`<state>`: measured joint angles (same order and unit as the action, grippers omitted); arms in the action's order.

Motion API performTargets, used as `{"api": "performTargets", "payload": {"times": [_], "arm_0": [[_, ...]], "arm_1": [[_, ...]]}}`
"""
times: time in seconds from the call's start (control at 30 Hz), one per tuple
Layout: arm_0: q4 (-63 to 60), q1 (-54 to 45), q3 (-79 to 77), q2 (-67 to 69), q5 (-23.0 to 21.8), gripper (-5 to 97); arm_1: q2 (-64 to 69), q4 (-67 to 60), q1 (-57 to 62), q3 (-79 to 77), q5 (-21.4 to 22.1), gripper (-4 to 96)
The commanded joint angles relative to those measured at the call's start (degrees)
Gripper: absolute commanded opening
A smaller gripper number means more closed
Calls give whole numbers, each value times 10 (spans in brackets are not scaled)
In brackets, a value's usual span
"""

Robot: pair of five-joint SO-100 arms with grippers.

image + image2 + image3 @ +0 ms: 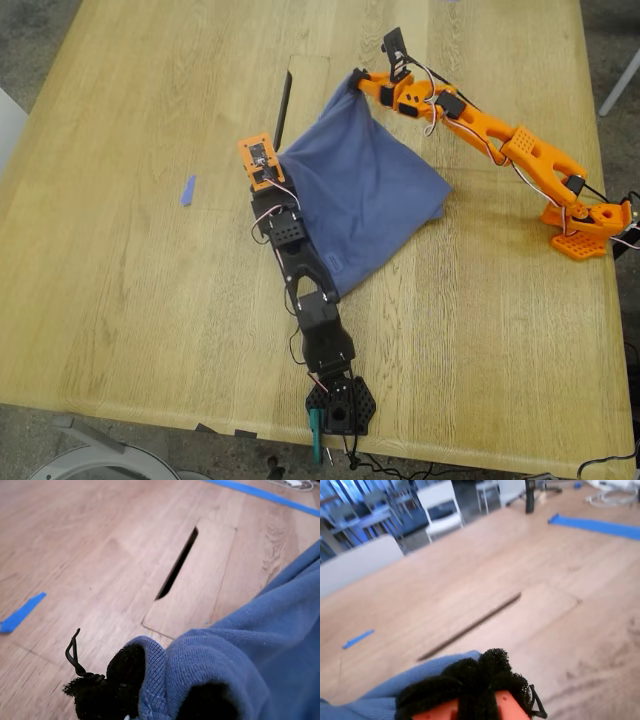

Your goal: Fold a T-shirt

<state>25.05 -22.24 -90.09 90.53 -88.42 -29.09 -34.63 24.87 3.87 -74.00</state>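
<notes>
With the blue-purple cotton T-shirt [365, 195] already doubled near the wooden table's [130, 300] centre, my first gripper [150, 692] and my second gripper [485, 682] each clamp a corner at its 10-to-12-o'clock edge; further folds remain, I judge.

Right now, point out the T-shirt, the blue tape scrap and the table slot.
T-shirt [365, 200], exterior view, middle of the folded cloth.
Blue tape scrap [187, 190], exterior view, its middle.
Table slot [176, 565], first wrist view, middle of the dark gap.

T-shirt [365, 195] on table [130, 260], scrap [187, 190] perhaps tape, exterior view's left
</notes>
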Motion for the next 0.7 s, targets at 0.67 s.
{"api": "performTargets", "payload": {"times": [0.67], "arm_0": [[401, 62, 33, 269, -19, 0]], "arm_1": [[-197, -599, -47, 42, 15, -2]]}}
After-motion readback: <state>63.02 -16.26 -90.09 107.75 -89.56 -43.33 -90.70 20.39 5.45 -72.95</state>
